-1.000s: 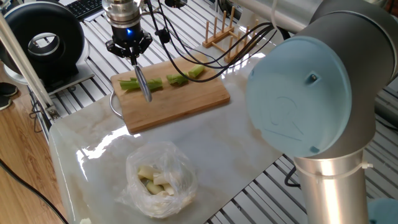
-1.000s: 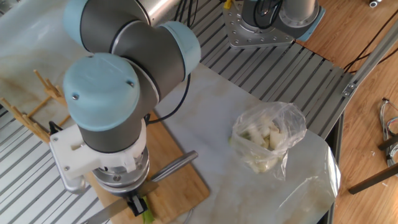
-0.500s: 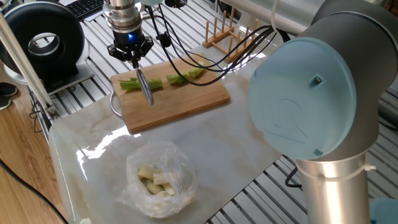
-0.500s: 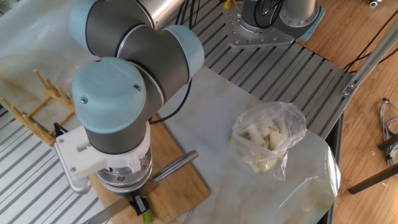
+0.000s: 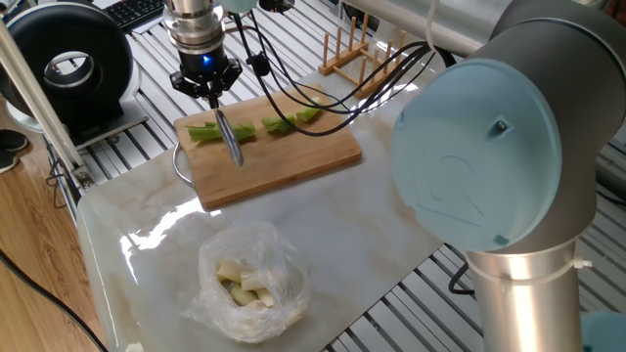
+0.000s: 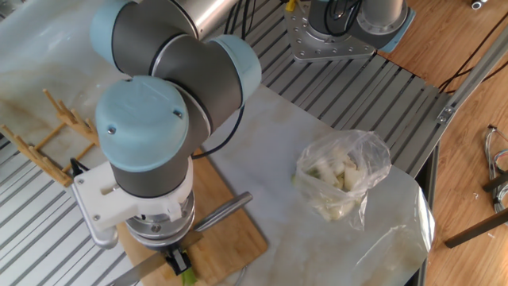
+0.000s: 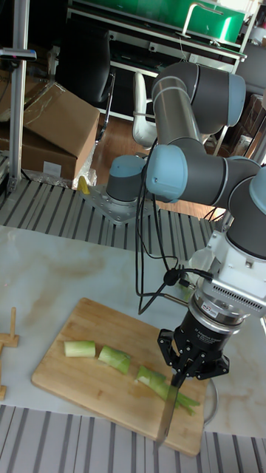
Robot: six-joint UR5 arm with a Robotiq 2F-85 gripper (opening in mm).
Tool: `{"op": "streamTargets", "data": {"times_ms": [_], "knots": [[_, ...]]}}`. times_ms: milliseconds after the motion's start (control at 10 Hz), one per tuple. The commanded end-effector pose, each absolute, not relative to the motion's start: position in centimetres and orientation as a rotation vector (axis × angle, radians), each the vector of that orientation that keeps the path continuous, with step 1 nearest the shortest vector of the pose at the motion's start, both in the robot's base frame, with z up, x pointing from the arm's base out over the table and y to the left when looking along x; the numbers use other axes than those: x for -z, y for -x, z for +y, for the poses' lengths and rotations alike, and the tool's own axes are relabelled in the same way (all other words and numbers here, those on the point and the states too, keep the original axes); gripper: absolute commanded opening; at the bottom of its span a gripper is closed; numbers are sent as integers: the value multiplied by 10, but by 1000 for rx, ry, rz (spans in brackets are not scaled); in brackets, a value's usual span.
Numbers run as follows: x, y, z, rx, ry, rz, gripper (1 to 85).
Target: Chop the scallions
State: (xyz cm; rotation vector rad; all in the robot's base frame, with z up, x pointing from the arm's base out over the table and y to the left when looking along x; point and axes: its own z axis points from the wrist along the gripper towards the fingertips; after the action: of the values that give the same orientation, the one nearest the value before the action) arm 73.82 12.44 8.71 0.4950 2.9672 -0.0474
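presently: gripper clamped on knife, blade over scallions on board; two chunks cut, long leafy length left; press straight down, blade square across stalk

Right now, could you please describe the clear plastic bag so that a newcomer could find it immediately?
Start at the marble table, then the wooden cutting board carrying the scallions. The plastic bag lies off the board, on bare marble. It is crumpled, clear and holds pale whitish pieces, unlike the green chunks.
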Motion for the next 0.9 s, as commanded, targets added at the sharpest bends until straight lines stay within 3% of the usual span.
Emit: {"op": "streamTargets", "data": {"times_ms": [0, 800], "knots": [[-86, -738, 125, 38, -494, 2968, 10], [-92, -733, 124, 45, -493, 2978, 10]]}}
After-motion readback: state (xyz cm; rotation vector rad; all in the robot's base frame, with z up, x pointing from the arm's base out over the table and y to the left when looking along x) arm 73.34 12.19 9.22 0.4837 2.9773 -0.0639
